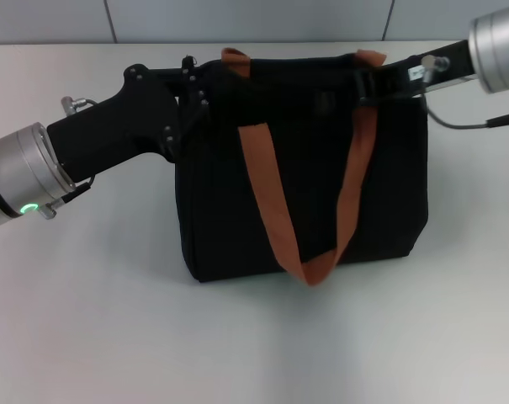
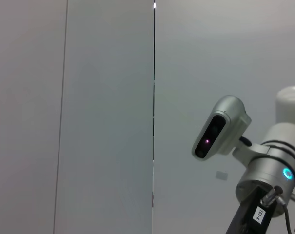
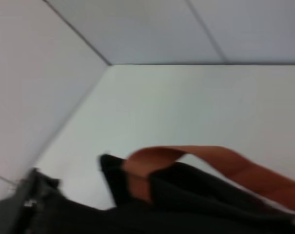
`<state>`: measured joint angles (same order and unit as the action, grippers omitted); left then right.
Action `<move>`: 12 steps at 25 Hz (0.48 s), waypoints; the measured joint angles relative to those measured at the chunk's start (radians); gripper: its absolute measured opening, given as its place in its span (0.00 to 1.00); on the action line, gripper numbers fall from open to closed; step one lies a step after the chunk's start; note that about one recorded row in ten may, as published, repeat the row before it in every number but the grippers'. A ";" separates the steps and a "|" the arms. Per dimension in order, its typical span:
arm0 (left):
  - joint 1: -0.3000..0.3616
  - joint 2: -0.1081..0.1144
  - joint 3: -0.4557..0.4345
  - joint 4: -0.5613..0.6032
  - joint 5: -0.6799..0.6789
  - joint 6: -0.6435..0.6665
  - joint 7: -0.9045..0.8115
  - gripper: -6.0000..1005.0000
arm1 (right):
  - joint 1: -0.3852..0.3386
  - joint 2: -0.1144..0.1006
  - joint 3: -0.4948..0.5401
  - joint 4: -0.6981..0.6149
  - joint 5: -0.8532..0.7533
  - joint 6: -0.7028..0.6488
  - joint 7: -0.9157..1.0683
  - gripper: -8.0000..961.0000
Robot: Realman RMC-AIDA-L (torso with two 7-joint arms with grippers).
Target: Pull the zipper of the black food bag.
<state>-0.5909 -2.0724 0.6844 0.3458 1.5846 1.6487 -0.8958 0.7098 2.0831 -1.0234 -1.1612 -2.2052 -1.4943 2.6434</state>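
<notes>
The black food bag point(image 1: 304, 202) stands upright in the middle of the white table, one orange-brown strap point(image 1: 271, 202) hanging down its front. My left gripper point(image 1: 193, 88) reaches in from the left and sits against the bag's top left corner. From the upper right, my right gripper point(image 1: 368, 84) moves along the bag's top rim by the right strap end. Black on black hides how either hand holds the fabric. The zipper is hidden in all views. The right wrist view shows the bag's top point(image 3: 196, 195) and a strap loop point(image 3: 225, 163).
White table point(image 1: 111, 337) surface spreads in front of the bag and to both sides. A grey panelled wall point(image 1: 237, 17) runs behind. The left wrist view shows only that wall and my right arm's wrist camera point(image 2: 220, 129). A cable point(image 1: 473, 122) hangs from the right arm.
</notes>
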 joint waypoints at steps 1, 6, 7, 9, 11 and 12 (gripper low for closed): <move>0.001 0.000 -0.001 0.001 0.000 0.000 0.000 0.03 | -0.028 0.004 -0.011 -0.096 -0.073 0.001 0.054 0.01; 0.005 0.000 -0.003 0.001 0.000 0.001 0.002 0.04 | -0.098 0.007 -0.036 -0.283 -0.195 0.002 0.149 0.01; 0.007 0.001 -0.004 0.001 -0.001 0.002 0.003 0.04 | -0.113 0.006 -0.035 -0.314 -0.228 0.006 0.165 0.01; 0.010 0.002 -0.005 0.001 -0.002 0.003 0.010 0.04 | -0.135 0.006 -0.038 -0.359 -0.252 0.003 0.178 0.01; 0.011 0.002 -0.005 0.001 -0.002 0.003 0.013 0.04 | -0.160 0.006 -0.033 -0.382 -0.200 -0.005 0.176 0.02; 0.011 0.002 -0.005 0.000 -0.002 0.003 0.013 0.04 | -0.172 0.004 -0.029 -0.386 -0.148 -0.007 0.163 0.02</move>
<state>-0.5798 -2.0705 0.6795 0.3457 1.5828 1.6518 -0.8824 0.5374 2.0874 -1.0526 -1.5468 -2.3531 -1.5015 2.8063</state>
